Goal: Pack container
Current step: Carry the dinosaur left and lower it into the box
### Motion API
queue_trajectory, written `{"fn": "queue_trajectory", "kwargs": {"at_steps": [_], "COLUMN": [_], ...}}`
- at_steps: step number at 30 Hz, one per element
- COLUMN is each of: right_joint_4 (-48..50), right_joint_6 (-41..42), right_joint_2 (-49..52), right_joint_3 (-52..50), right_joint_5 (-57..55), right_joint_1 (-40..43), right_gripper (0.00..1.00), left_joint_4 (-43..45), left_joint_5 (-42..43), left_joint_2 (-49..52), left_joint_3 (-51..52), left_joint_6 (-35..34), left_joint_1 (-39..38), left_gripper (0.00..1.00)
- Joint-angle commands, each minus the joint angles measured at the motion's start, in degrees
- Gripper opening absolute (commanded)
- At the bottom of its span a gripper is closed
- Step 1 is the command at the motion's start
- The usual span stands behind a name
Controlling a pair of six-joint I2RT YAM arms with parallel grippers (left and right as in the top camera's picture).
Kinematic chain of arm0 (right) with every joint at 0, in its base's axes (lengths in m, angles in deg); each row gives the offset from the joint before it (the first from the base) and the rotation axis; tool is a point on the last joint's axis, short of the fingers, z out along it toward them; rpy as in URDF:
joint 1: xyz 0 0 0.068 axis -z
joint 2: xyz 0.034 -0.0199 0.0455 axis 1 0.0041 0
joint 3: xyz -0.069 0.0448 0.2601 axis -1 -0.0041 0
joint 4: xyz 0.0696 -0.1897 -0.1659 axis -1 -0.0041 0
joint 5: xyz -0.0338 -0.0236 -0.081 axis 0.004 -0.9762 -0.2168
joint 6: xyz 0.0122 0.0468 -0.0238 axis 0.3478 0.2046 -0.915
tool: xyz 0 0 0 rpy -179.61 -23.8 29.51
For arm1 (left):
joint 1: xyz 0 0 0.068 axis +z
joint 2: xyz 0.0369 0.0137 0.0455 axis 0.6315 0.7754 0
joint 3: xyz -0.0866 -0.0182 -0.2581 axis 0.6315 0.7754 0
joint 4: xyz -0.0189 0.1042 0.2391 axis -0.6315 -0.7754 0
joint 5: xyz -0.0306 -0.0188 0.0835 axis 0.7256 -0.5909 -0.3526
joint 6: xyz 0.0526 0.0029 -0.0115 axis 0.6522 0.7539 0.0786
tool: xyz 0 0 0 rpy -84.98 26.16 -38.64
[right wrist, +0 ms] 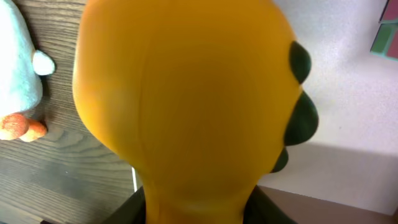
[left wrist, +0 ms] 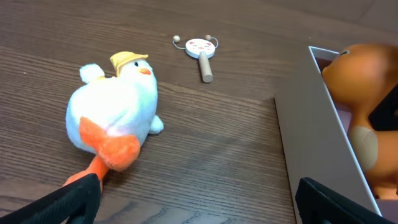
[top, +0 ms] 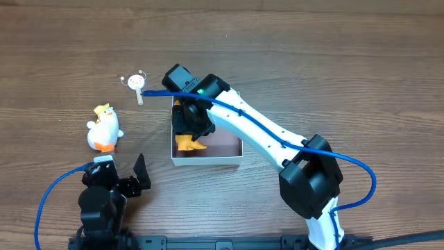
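The container [top: 208, 160] is a shallow white box with a pinkish-brown inside, at the table's middle; its left wall shows in the left wrist view [left wrist: 311, 149]. My right gripper [top: 189, 125] is over the box's left half, shut on an orange toy [top: 189, 143] with dark green spots that fills the right wrist view [right wrist: 186, 106] and shows in the left wrist view [left wrist: 367, 93]. A white plush duck [top: 104, 128] with orange feet lies left of the box, also in the left wrist view [left wrist: 115, 115]. My left gripper [top: 121, 173] is open and empty near the front edge.
A small white rattle on a wooden stick [top: 135, 85] lies behind the duck, also in the left wrist view [left wrist: 200, 53]. The duck's edge shows at the left of the right wrist view [right wrist: 18, 74]. Blue cables run along both arms.
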Motion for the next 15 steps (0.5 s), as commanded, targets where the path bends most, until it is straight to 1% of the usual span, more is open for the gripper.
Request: {"fn": "queue_trajectory", "kwargs": {"at_steps": [1,2,5,6,11,14,15], "right_joint_4": [0.48,0.57,0.59,0.61,0.61,0.57,0.55], "right_joint_6": [0.26,0.24,0.24,0.24,0.24,0.24,0.24], "right_joint_2": [-0.07,-0.07,-0.07,-0.07,-0.09,-0.07,-0.07], "right_joint_3": [0.0,0.0,0.0,0.0,0.0,0.0,0.0], "right_joint_5": [-0.35,-0.35,-0.35,-0.35,-0.35,-0.35,-0.35], "right_joint_1": [0.35,0.35,0.35,0.35,0.35,0.35,0.37], "right_gripper": [0.38,0.4,0.43,0.45,0.47,0.57,0.59], "left_joint_4": [0.11,0.09,0.09,0.09,0.09,0.09,0.09], "left_joint_5": [-0.22,-0.22,-0.22,-0.22,-0.22,-0.22,-0.22], "left_joint_2": [-0.15,-0.15,-0.13,-0.15,-0.13,-0.13,-0.15], "left_joint_3": [0.17,0.17,0.17,0.17,0.17,0.17,0.17], "left_joint_6": [1.14,1.14,1.14,1.14,1.14,1.14,1.14], "left_joint_1": [0.42,0.42,0.42,0.42,0.42,0.42,0.42], "left_gripper": [1.0,1.0,1.0,1.0,1.0,1.0,1.0]}}
